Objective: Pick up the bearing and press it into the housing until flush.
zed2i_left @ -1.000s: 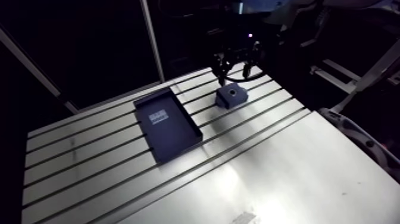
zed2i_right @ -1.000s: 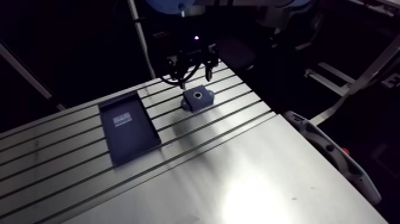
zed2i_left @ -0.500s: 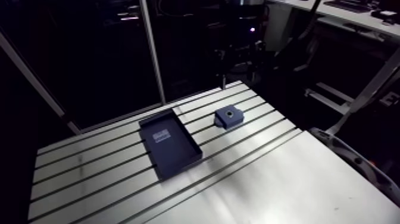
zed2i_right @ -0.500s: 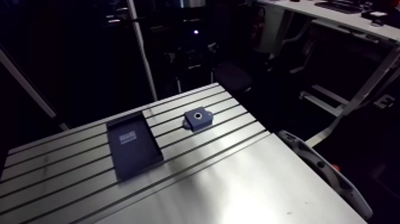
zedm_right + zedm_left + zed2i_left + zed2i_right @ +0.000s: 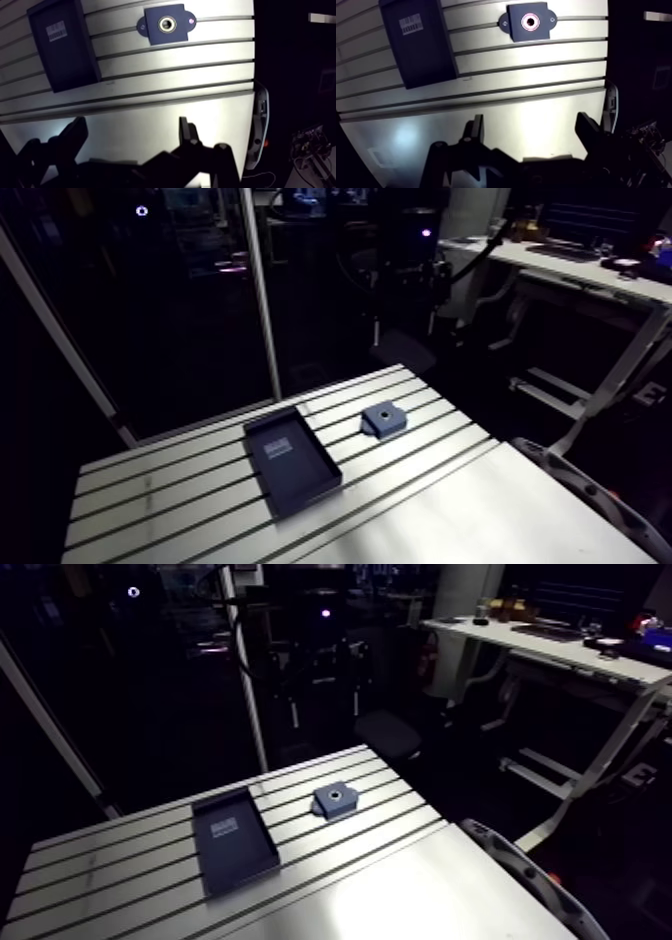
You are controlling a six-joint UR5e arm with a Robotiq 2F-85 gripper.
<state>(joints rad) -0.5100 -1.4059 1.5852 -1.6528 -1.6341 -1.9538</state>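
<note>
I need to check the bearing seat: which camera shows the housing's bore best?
The wrist view. It looks almost straight down on the housing, so its round bore shows plainly, face on. The arm view shows the housing only small, far off and at a slant, with the bore a dim spot.

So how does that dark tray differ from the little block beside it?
The tray is bigger and long; the housing block is small and squarish. The tray has a raised rim and a white label; the housing block has two side ears and a shiny ring in its middle. Both are dark blue and lie on the slotted table.
</note>
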